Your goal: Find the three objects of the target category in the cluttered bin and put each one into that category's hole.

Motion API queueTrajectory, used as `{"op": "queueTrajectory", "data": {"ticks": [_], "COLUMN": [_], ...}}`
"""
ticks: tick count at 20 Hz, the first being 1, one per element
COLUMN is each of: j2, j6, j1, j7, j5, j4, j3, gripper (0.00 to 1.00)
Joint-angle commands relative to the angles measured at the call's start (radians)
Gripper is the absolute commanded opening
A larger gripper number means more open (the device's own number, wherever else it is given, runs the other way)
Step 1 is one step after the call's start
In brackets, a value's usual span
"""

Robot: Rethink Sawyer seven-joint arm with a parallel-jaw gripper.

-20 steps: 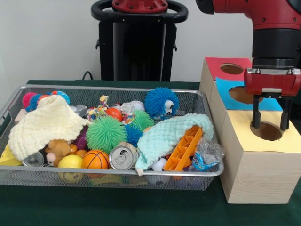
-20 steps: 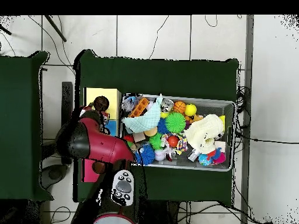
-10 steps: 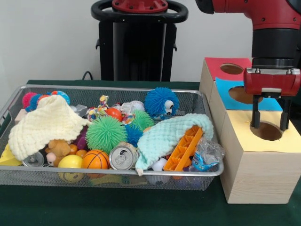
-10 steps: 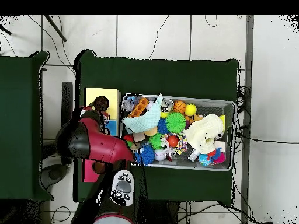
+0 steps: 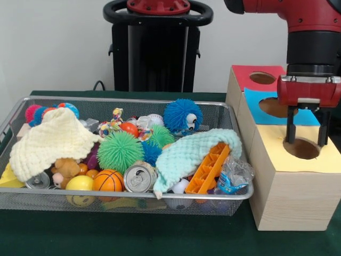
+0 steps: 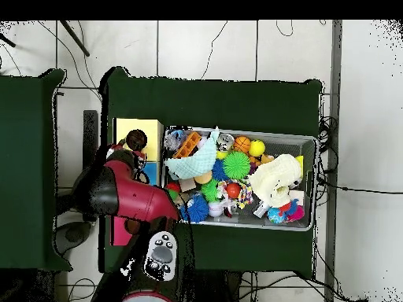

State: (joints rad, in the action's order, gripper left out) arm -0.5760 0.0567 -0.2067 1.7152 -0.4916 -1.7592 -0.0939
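Stood on a dark green table (image 5: 128,237), largest of all: a wire mesh bin (image 5: 122,201) crammed with toys and cloths. At three o'clock of the bin, touching or nearly so, ranged a row of wooden boxes (image 5: 290,197), each with a round hole in a coloured top: yellow top (image 5: 277,154) nearest, blue top (image 5: 258,104) behind it, red top (image 5: 248,74) at the back. Hung from twelve o'clock over the yellow-topped box, the red and black arm (image 5: 311,37); its gripper (image 5: 307,143) was spread open and empty, the two dark fingers (image 5: 290,130) straddling the yellow box's hole (image 5: 302,148), tips at about the level of the rim. Inside the bin, at nine o'clock, lay a cream knitted cloth (image 5: 50,141); toward four o'clock of centre, a mint knitted cloth (image 5: 189,152) draped over an orange slotted plastic piece (image 5: 209,169) tilted against it. At one to two o'clock sat a blue spiky ball with eyes (image 5: 182,116); near centre, a green spiky ball (image 5: 120,151). Along the six o'clock edge rested a drink can (image 5: 139,177) on its side, just beside a small basketball (image 5: 108,181) and a yellow ball (image 5: 80,184). At the five o'clock corner lay a crumpled clear wrapper (image 5: 234,175). Which items belonged to the target category could not be told.
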Motion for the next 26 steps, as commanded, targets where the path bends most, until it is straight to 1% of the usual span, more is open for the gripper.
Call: {"op": "queueTrajectory", "data": {"ticks": [1,4,8,14,16,18,20,26], "j2": [0.043,0.041,0.035,0.029,0.015,-0.017,-0.042,-0.085], "j6": [-0.086,-0.097,-0.13,-0.149,-0.173,-0.212,-0.249,-0.321], "j1": [-0.047,-0.063,-0.1,-0.104,-0.112,-0.103,-0.069,0.042], "j7": [0.216,0.214,0.215,0.209,0.207,0.192,0.163,0.072], "j5": [-0.054,-0.062,-0.08,-0.076,-0.071,-0.052,-0.025,0.039], "j4": [0.018,0.022,0.031,0.04,0.04,0.038,0.038,0.055], "j3": [-0.001,-0.025,-0.079,-0.094,-0.12,-0.139,-0.13,-0.066], "gripper": [1.0,1.0,1.0,1.0,1.0,1.0,1.0,1.0]}}
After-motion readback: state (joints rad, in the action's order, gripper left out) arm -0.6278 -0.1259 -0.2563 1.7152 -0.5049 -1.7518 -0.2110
